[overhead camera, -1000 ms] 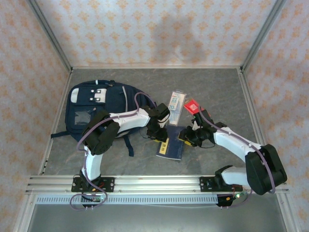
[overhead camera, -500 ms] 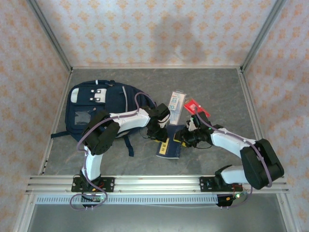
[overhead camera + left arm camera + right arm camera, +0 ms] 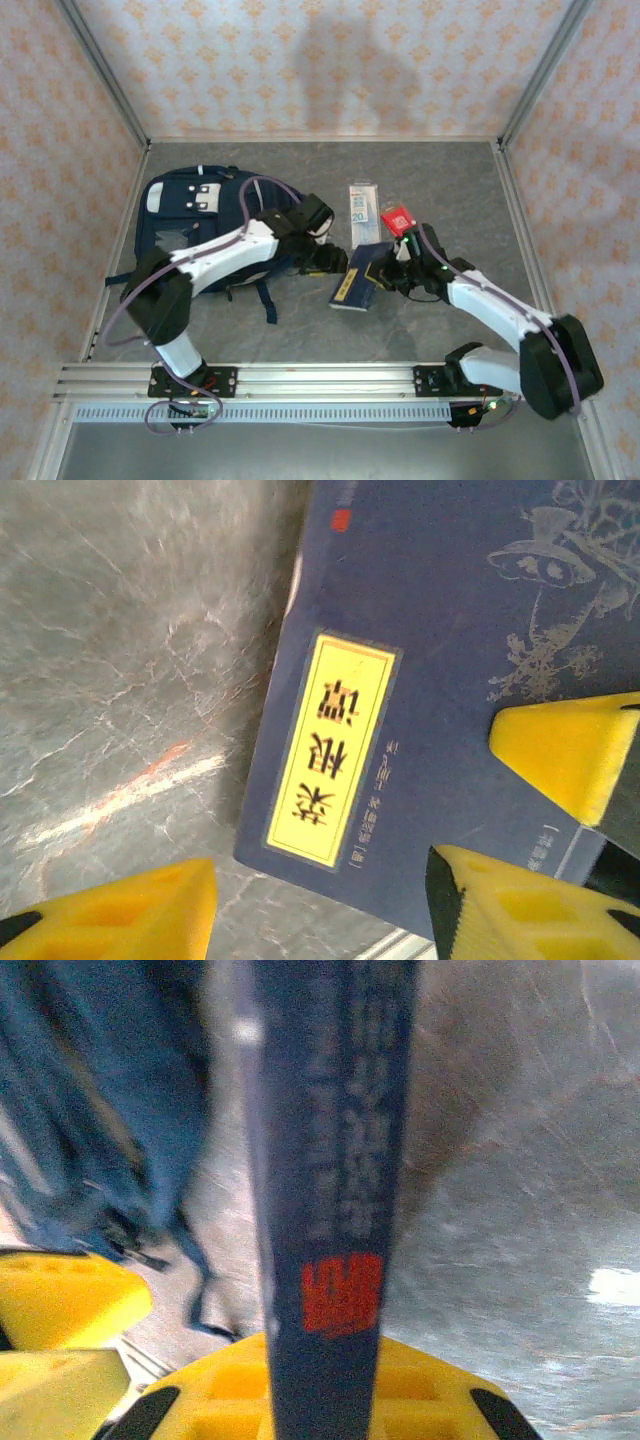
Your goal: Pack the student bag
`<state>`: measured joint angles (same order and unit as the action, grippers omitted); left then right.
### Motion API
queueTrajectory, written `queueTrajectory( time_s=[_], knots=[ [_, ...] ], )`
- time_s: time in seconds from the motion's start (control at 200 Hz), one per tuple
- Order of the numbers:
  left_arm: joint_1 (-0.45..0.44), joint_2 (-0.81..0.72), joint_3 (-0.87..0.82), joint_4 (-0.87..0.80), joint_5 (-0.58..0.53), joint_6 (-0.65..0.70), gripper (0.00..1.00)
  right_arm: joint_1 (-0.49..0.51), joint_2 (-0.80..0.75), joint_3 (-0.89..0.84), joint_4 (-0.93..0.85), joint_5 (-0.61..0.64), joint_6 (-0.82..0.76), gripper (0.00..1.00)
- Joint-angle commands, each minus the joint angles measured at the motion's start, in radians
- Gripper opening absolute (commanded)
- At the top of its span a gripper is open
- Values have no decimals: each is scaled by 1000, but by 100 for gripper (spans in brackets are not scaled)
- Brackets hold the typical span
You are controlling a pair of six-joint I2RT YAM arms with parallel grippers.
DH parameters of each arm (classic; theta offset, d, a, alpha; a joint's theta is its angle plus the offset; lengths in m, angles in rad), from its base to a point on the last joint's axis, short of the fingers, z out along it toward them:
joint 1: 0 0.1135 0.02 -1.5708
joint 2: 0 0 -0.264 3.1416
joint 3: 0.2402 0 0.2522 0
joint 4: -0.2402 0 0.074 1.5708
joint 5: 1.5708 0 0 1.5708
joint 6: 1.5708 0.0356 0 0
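Right gripper (image 3: pixel 383 275) clamps blue book (image 3: pixel 354 288) on edge | left gripper (image 3: pixel 328 260) open alongside | step, likely: lifting book | next: needs carrying into student bag (image 3: pixel 190 215) opening

Grey table (image 3: pixel 455 180), student bag (image 3: pixel 180 212), clear packet (image 3: pixel 362 206), red card (image 3: pixel 397 218)

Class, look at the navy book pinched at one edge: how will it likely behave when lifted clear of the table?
The navy book looks thin and soft-covered, so it will probably flex or droop away from the right gripper. Its smooth cover may slip between the pads. Being slim, it is likely light, and if dropped it should fall flat rather than roll.
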<state>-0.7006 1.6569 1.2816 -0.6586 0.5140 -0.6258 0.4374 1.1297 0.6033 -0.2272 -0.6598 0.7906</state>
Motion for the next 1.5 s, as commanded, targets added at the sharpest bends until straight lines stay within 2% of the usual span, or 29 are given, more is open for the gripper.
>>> queueTrajectory(
  time_s=[0.0,0.13,0.19,0.335,0.56,0.756,0.881,1.051,1.211,1.496],
  knots=[
    [13,-86,64,-53,-78,-133,65,-5,-83,72,103,92,165,0],
    [34,-172,95,-11,-110,-258,76,-4,-131,124,208,185,273,0],
    [41,-195,110,16,-107,-315,78,-3,-142,129,283,233,331,0],
    [41,-252,117,94,-149,-446,80,0,-142,148,417,309,430,0],
    [42,-305,34,347,-177,-645,86,15,-130,163,577,370,571,2],
    [42,-281,57,469,-206,-668,85,66,-131,187,622,408,609,3],
    [42,-267,77,496,-232,-657,79,92,-137,188,650,429,617,3],
    [42,-266,44,576,-266,-684,62,104,-158,168,678,457,638,3],
    [42,-242,47,627,-245,-692,45,114,-165,166,684,458,636,3],
    [41,-211,61,688,-196,-696,30,132,-159,164,708,445,635,3]
  ],
)
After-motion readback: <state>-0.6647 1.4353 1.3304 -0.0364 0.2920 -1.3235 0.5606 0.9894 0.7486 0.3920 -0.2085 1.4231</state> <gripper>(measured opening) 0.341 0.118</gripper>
